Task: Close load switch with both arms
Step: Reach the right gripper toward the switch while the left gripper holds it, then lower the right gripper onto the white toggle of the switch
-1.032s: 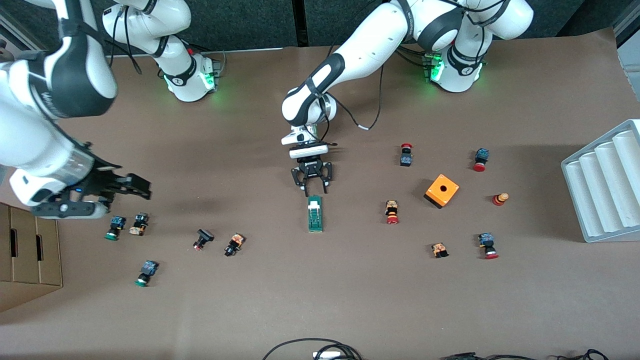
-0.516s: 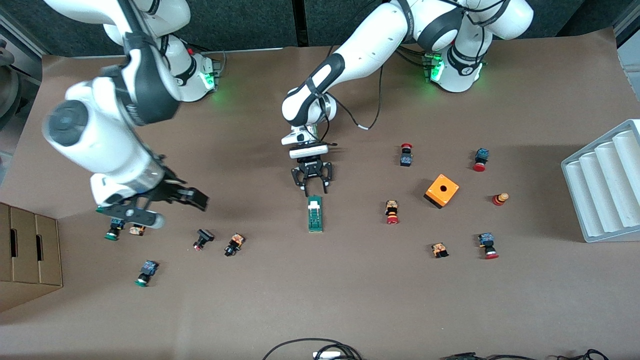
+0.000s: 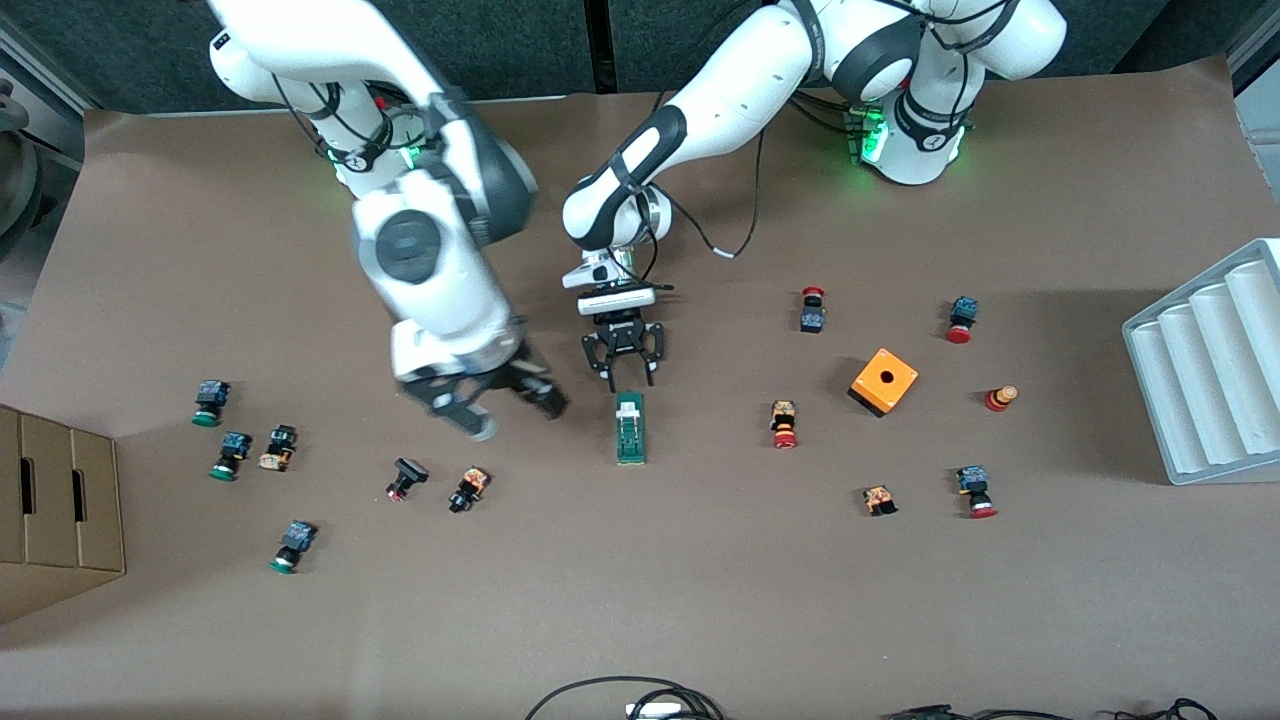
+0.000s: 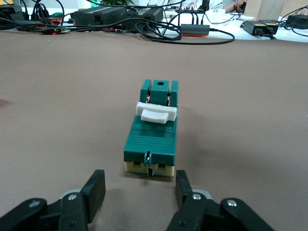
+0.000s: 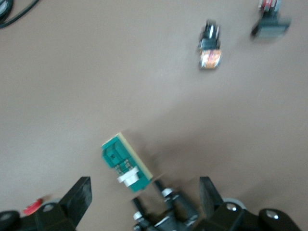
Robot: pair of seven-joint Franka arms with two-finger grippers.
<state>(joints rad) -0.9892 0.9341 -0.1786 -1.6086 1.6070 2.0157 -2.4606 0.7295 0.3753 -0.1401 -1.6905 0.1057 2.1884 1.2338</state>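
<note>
The load switch (image 3: pixel 630 428), a narrow dark-green block with a white piece on top, lies flat at the table's middle. It also shows in the left wrist view (image 4: pixel 153 132) and the right wrist view (image 5: pixel 126 163). My left gripper (image 3: pixel 628 378) is open and low at the switch's end that faces the robots' bases, its fingers (image 4: pixel 94 190) just short of that end and apart from it. My right gripper (image 3: pixel 515 412) is open and empty over the bare table beside the switch, toward the right arm's end. Its fingers (image 5: pixel 81 192) frame the switch and the left gripper.
Small push-buttons lie scattered on both sides, the closest (image 3: pixel 468 489) nearer the front camera than the right gripper. An orange cube (image 3: pixel 884 381) and a white ridged tray (image 3: pixel 1210 360) stand toward the left arm's end. A cardboard box (image 3: pixel 50 510) stands at the right arm's end.
My right arm has swung from its end of the table toward the switch, uncovering a green-capped button there. The left arm and the switch have not moved.
</note>
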